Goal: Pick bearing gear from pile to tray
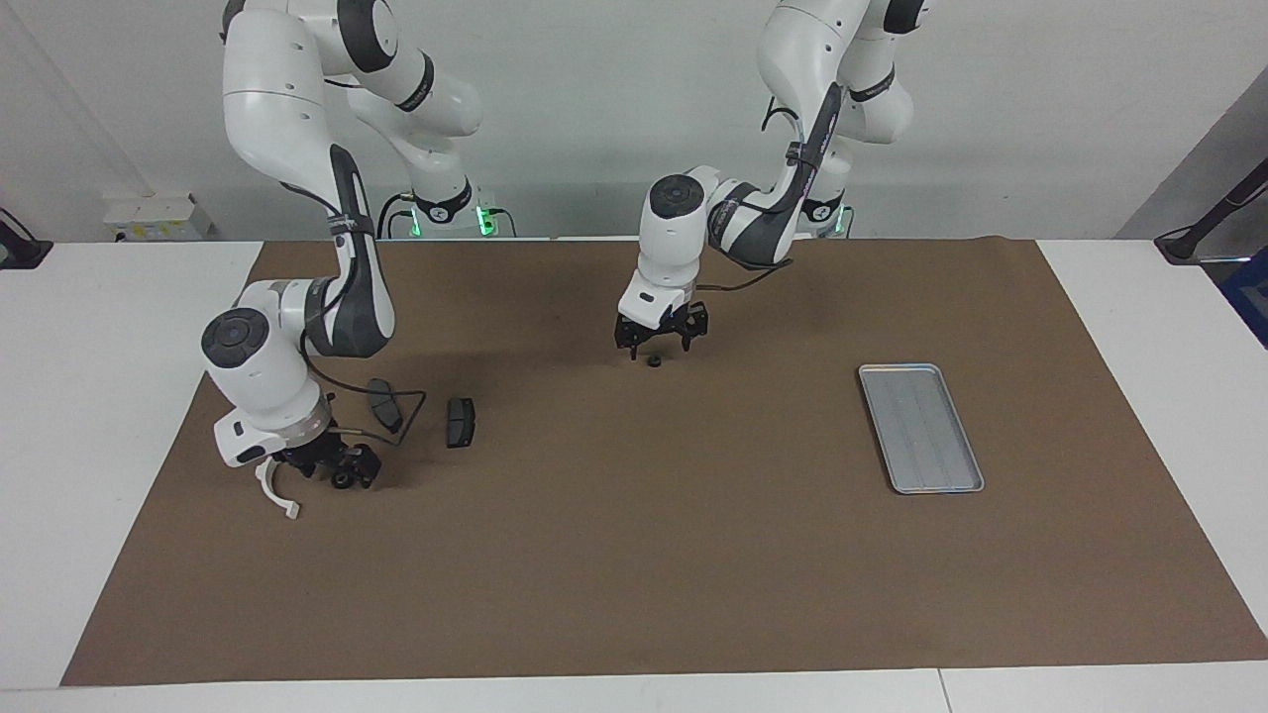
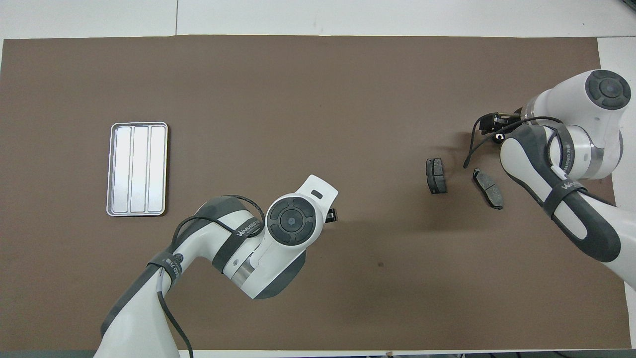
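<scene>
Hanging low over the brown mat (image 1: 634, 555), both sets of jaws are spread wide with nothing in them. Left gripper (image 1: 660, 338) sits right above a tiny black round piece (image 1: 654, 361) near the middle of the worktop (image 1: 99, 327), tips just short of it, can't tell if they touch. In the overhead view that arm's wrist covers the piece completely. Right gripper (image 1: 335, 469) is way down at the right arm's end, fingers straddling another small black round piece (image 1: 342, 479) on the mat, though whether they're actually touching it I can't say. Just beside it lies the white curved bracket (image 1: 272, 492), partly under the wrist. Two dark grey brake pads (image 1: 460, 422) (image 1: 383, 404) lie a bit nearer the robots, close together but apart. The tray (image 1: 921, 427) sits well apart from all that, toward the left arm's end, nothing in it.
</scene>
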Controlling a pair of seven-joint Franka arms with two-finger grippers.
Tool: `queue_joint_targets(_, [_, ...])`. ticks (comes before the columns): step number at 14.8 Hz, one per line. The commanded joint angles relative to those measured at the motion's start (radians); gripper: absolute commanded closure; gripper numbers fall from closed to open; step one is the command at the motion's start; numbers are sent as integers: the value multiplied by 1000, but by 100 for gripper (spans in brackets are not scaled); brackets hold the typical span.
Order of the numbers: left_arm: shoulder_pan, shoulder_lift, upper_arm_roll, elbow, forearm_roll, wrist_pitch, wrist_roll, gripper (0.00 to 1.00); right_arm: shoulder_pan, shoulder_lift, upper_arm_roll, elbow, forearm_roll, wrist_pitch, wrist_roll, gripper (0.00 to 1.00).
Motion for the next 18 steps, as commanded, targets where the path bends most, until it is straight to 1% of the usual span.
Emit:
queue_joint_targets(1, [-25, -7, 18, -32, -6, 25, -14, 0, -14, 28, 11, 16, -24, 36, 29, 4])
queue_joint_targets(4, [-26, -5, 18, -35, -5, 23, -14, 0, -11, 27, 11, 13, -24, 35, 52, 6])
queue_joint_targets(7, [-26, 4, 18, -35, -2, 38, -14, 0, -6, 28, 13, 7, -24, 33, 61, 13])
queue_joint_targets(11, [-32, 16, 18, -35, 3, 45, -15, 3, 0, 27, 11, 2, -24, 22, 79, 21])
queue_joint_targets(13, [-34, 16, 18, -35, 3, 45, -17, 3, 0, 27, 11, 2, -24, 19, 82, 26])
queue_joint_targets(14, [-34, 16, 20, -35, 4, 45, -17, 10, 2, 27, 11, 2, -24, 16, 82, 27])
queue_joint_targets(16, [-35, 16, 20, -35, 8, 45, -17, 32, 2, 27, 13, 2, -24, 13, 84, 32])
queue_joint_targets(17, [-37, 16, 20, -35, 8, 49, -17, 38, 2, 27, 11, 2, -24, 10, 92, 35])
queue_joint_targets(18, [-38, 16, 20, -35, 8, 52, -17, 41, 3, 27, 13, 1, -24, 10, 96, 39])
